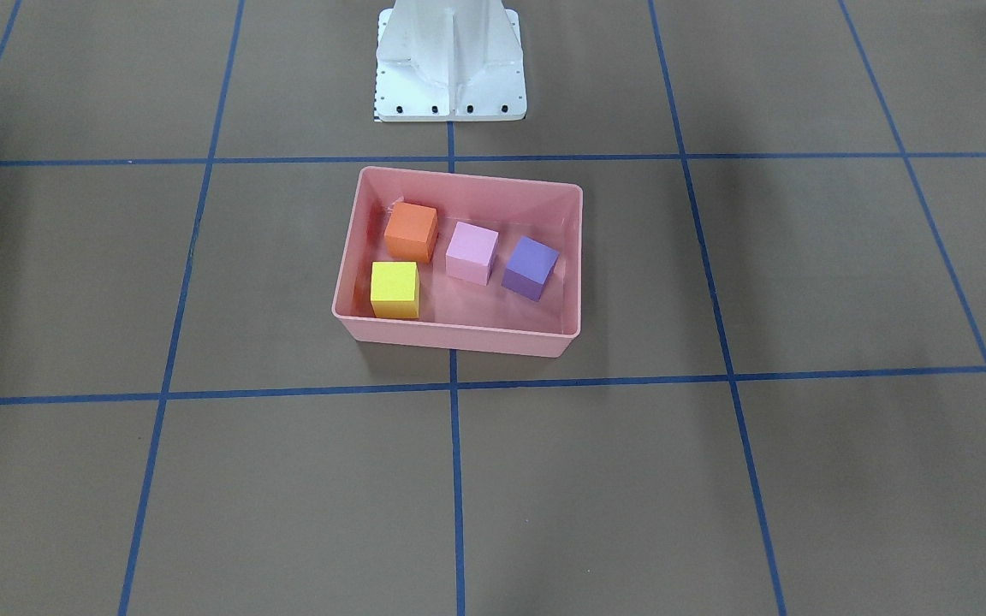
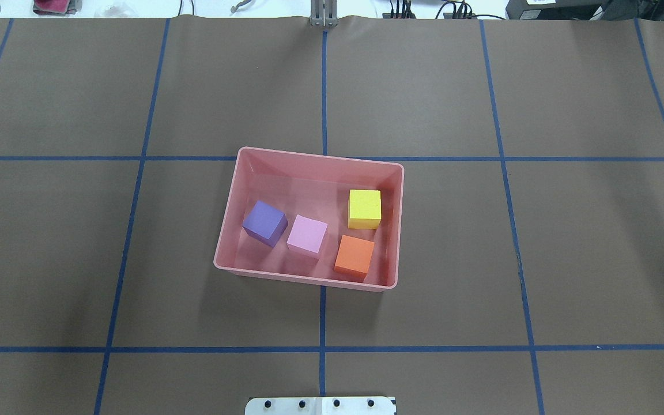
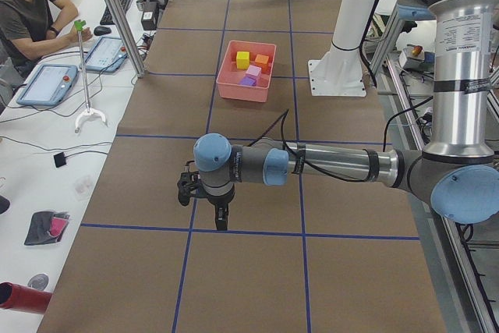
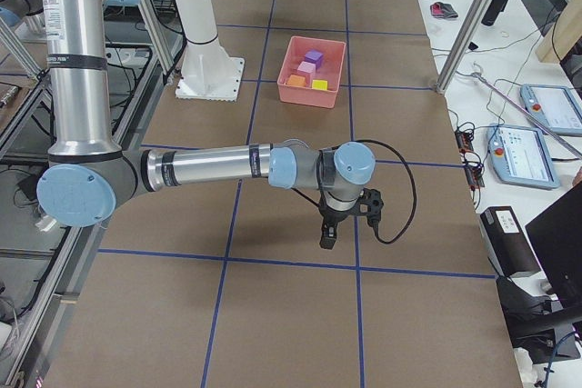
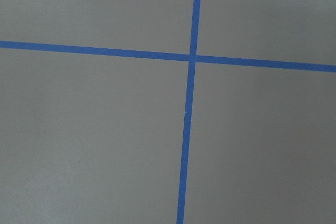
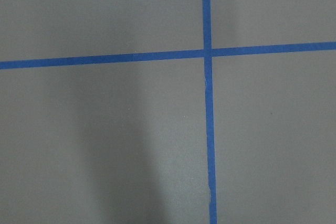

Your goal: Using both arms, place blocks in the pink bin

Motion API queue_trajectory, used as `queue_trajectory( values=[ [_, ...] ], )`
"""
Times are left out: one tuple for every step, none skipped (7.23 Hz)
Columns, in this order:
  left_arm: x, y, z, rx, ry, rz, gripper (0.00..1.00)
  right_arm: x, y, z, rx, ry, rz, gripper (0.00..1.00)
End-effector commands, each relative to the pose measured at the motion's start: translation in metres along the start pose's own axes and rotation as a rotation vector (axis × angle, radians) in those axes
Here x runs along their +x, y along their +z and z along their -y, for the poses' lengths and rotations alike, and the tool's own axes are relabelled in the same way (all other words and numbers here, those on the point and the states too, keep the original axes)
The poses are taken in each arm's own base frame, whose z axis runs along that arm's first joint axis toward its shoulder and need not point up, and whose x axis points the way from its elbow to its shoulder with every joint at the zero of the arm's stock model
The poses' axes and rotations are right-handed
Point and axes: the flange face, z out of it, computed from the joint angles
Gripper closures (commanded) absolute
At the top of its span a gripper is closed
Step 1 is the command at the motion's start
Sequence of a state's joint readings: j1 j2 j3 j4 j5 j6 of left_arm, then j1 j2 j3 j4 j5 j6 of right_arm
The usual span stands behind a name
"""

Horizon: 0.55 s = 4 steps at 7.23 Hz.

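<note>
Evidently the placing is done, so the step in hand is, by my judgement, only the parking of both arms clear of the load. The pink bin (image 2: 309, 196) sits on the worktop (image 2: 539, 259) with all four cubes on its floor. The purple block (image 2: 264, 223) is turned a little askew, with the light pink block (image 2: 307, 234) just beside it. The yellow block (image 2: 364, 208) and the orange block (image 2: 354, 257) are near each other at the other end. None leans on a wall or rides the rim.

The left tool (image 3: 221, 224) hangs point-down above the worktop, and the bin lies well beyond it, off to its inner side. The right tool (image 4: 326, 243) hangs the same way at the opposite end, again with the bin well away on its inner side. Each wrist camera sees only bare worktop and a tape crossing (image 5: 191, 57) beneath it, with no fingers in view. Since the tools show in the side views alone, I cannot tell whether their jaws are apart or together. Nothing can be seen in either one.

To finish well:
- Keep each tool out at its own end, with no sweep inward over the bin that could nudge it or tip a cube.
- Hold each tool high enough that its tip cannot scrape the paper below.
- Confirm the count of four inside the walls before calling the task complete.
</note>
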State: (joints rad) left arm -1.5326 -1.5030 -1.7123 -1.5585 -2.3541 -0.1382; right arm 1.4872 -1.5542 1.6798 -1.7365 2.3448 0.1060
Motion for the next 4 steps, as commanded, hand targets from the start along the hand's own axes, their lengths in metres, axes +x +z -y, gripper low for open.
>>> queue_trajectory(
  values=[
    [0.0010, -0.0021, -0.0011, 0.004, 0.004, 0.000, 0.00, 0.0044, 0.0002, -0.0009, 0.002, 0.003, -0.025, 0.00],
    [0.0004, -0.0017, -0.0018, 0.003, 0.004, 0.001, 0.00, 0.0043, 0.0002, -0.0009, 0.002, 0.006, -0.024, 0.00],
    [-0.0008, -0.0006, -0.0018, 0.001, 0.001, 0.002, 0.00, 0.0044, 0.0002, -0.0009, 0.002, 0.006, -0.025, 0.00],
    [-0.0024, 0.0010, -0.0019, -0.002, -0.006, 0.003, 0.00, 0.0043, 0.0002, -0.0009, 0.002, 0.008, -0.024, 0.00]
  ],
)
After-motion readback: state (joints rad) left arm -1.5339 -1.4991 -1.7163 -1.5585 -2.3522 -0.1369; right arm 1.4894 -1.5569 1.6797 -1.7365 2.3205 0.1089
